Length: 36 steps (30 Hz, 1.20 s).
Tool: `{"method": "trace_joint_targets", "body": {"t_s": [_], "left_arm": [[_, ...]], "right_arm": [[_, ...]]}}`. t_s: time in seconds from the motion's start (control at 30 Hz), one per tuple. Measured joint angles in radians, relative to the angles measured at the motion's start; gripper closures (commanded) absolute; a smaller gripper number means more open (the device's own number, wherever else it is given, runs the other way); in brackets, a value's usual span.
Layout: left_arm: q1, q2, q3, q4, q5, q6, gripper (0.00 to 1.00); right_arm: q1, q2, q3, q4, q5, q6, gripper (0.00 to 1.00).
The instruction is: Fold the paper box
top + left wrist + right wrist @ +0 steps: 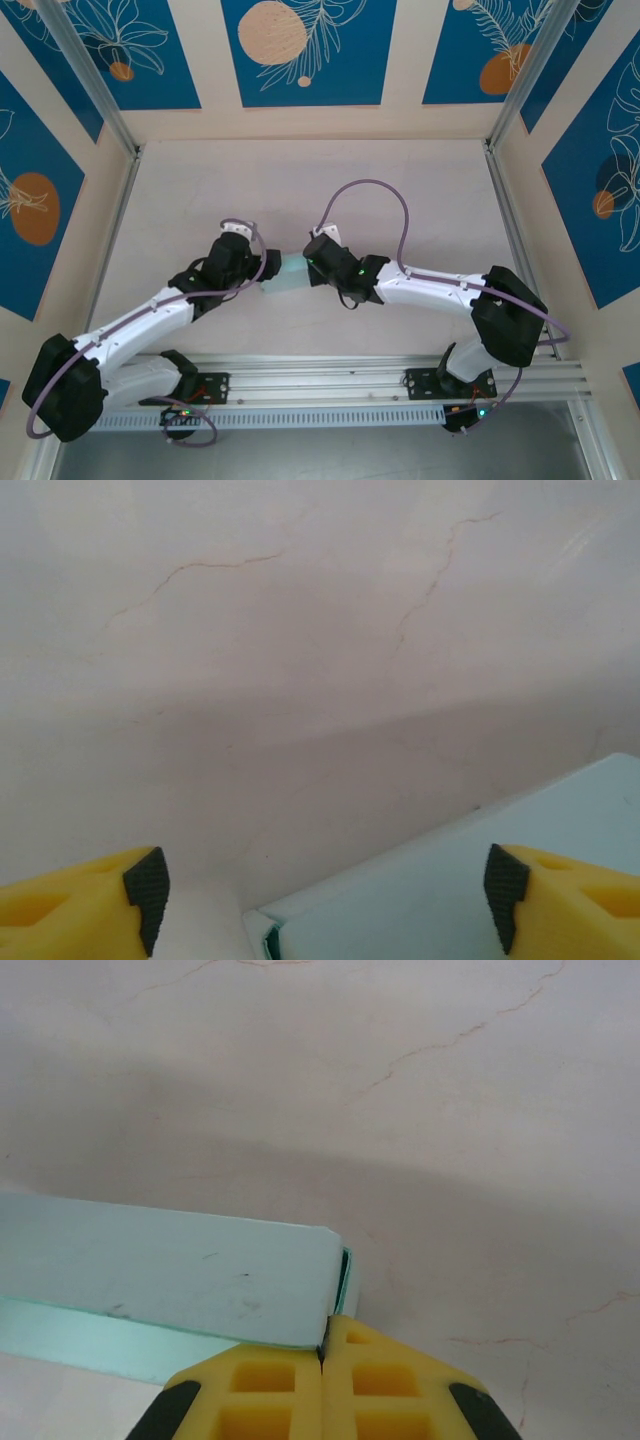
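My right claw (322,1355) is pinched shut on the paper box (170,1275), whose long axis runs frame-left toward my wide-open left claw (326,885).

A flat paper box (290,273) near the middle of the table (430,190)

It was thin, pale mint-blue card, long and pressed flat, with a greener strip along one long side. Two layers showed at one end. The right gripper (322,1355) pinched that end's corner tight. The other end sat between the wide-apart fingers of the left gripper (325,905).
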Motion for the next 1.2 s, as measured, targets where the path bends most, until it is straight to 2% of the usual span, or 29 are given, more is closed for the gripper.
{"method": "trace_joint_targets", "body": {"t_s": [0.13,0.23,0.37,0.53,0.8,1.0,1.2], "left_arm": [[0.010,0.006,-0.026,0.037,0.017,-0.016,0.24],[0.013,0.006,-0.052,0.080,0.032,-0.035,0.32],[0.015,0.007,-0.090,0.151,0.054,-0.066,0.36],[0.019,0.025,-0.132,0.243,0.070,-0.105,0.41],[0.021,0.046,-0.160,0.318,0.071,-0.128,0.42],[0.020,0.046,-0.162,0.324,0.071,-0.130,0.42],[0.020,0.052,-0.165,0.338,0.072,-0.130,0.42]], "right_arm": [[0.000,0.004,0.003,0.001,0.000,0.000,1.00],[0.001,0.009,0.007,0.000,0.003,0.000,1.00],[0.005,0.009,0.011,-0.010,0.005,0.000,1.00],[0.024,0.010,0.027,-0.058,0.024,0.003,0.83],[0.089,0.015,0.085,-0.175,0.051,-0.009,0.60],[0.101,0.002,0.106,-0.201,0.035,-0.013,0.48],[0.087,-0.047,0.126,-0.230,0.001,0.029,0.44]]}}
